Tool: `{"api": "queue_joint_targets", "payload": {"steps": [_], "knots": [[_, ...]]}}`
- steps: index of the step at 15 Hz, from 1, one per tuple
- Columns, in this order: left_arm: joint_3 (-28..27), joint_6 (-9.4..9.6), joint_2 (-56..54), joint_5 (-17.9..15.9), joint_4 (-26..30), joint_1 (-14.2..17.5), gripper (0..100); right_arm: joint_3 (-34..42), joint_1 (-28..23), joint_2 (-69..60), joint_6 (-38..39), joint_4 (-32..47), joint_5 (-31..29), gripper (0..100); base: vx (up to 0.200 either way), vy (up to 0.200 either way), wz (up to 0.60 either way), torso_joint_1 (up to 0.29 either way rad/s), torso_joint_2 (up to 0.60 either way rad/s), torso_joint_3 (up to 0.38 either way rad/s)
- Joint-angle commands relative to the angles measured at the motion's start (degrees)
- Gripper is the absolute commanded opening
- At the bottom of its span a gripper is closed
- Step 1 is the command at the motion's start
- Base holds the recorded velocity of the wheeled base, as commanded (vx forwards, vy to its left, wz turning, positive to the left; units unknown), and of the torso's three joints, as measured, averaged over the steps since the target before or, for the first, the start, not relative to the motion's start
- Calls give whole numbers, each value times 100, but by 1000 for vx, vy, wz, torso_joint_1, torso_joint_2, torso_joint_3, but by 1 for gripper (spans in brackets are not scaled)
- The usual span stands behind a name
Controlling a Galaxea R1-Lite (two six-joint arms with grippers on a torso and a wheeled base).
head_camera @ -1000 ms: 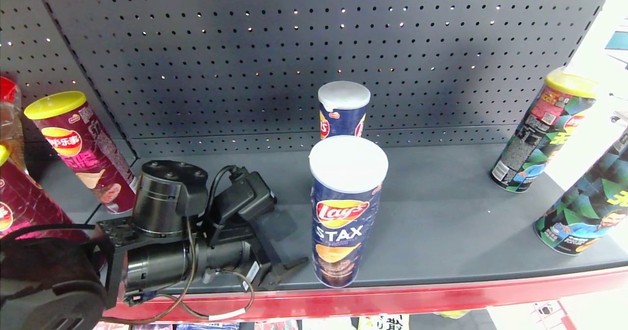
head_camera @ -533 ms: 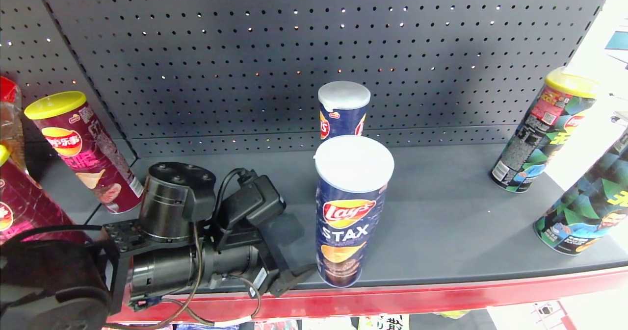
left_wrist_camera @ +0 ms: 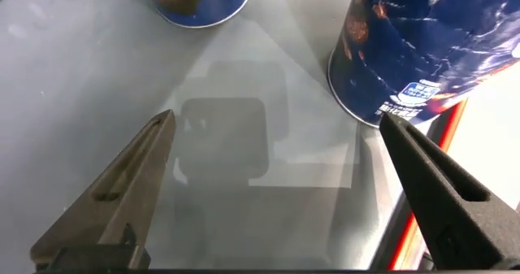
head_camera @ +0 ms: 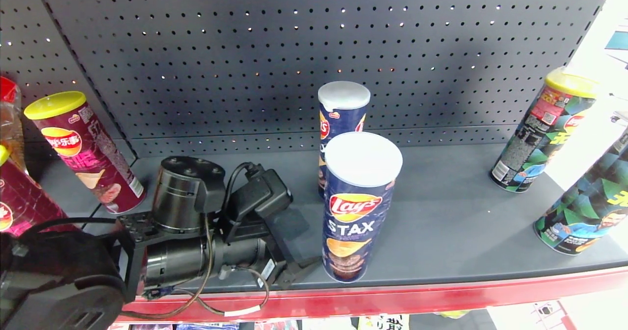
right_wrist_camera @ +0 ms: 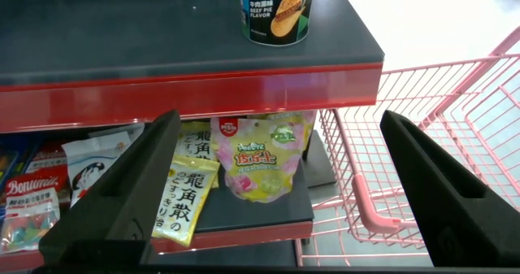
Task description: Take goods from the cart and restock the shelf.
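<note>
Can [head_camera: 360,207]: upright on the shelf [head_camera: 451,232], close to its front and just ahead of the rear can [head_camera: 343,107]; we cannot tell whether the two touch
Left gripper [left_wrist_camera: 278,121]: released, fingers spread wide and low over the shelf, grasping nothing; one fingertip [left_wrist_camera: 402,148] sits just beside the can's base, and we cannot tell if it touches
Right gripper [right_wrist_camera: 280,118]: released too and empty, facing the red lip [right_wrist_camera: 195,91] and the tier below it, with the cart [right_wrist_camera: 455,152] beside
Risk, tipping: we judge the can tall and narrow-footed, so a fingertip brushing its base on the way out could rock it over
Risk, fall: it stands near the lip, and a forward topple would send it off the shelf, we think
Risk, knock-on: a push backwards could drive it into the rear can
Risk, cable: the loose cable [head_camera: 240,313] drooping in front of the lip could snag, in our view
Can material: smooth, glossy printed blue tube with a flat pale lid; likely light and slippery at the sides
Shelf surface: matt dark grey sheet, flat and hard, giving a can's base little grip
Pegboard [head_camera: 245,50]: dark perforated panel behind
Cart material: thin pink wire mesh
Neighbours: maroon can [head_camera: 83,148] with a yellow lid on the left, green cans [head_camera: 539,134] on the right, all cylinders
</note>
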Motion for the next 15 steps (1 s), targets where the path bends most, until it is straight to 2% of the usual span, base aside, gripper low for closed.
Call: {"api": "queue_joint_targets", "payload": {"steps": [1,4,6,7,8,9,10,11,13,15], "knots": [[40,-4,11,1,-1,0,100,0,0,9,-1,-1,1,100,0,0,0,0,0,0],[524,-4,-516,18,-10,149,100,0,0,9,-10,-1,9,100,0,0,0,0,0,0],[858,-12,-1070,53,8,228,100,0,0,9,-10,-1,9,100,0,0,0,0,0,0],[1139,-12,-1782,141,34,395,100,0,0,9,-10,-1,9,100,0,0,0,0,0,0],[1192,-12,-1923,176,61,439,100,0,0,9,-10,-1,9,100,0,0,0,0,0,0],[1394,-21,-2881,299,482,835,100,0,0,9,-19,-1,18,100,0,0,0,0,0,0],[1394,-30,-3162,299,685,966,100,0,0,9,-19,-1,18,100,0,0,0,0,0,0],[1332,-48,-4138,308,1564,1406,100,0,0,9,8,-1,36,100,0,0,0,0,0,0],[1262,-65,-5201,326,2486,1643,100,0,0,9,25,-1,27,100,0,0,0,0,0,0],[1183,-91,-6845,361,3893,1995,100,0,0,9,-27,-1,45,100,0,0,0,0,0,0]]}}
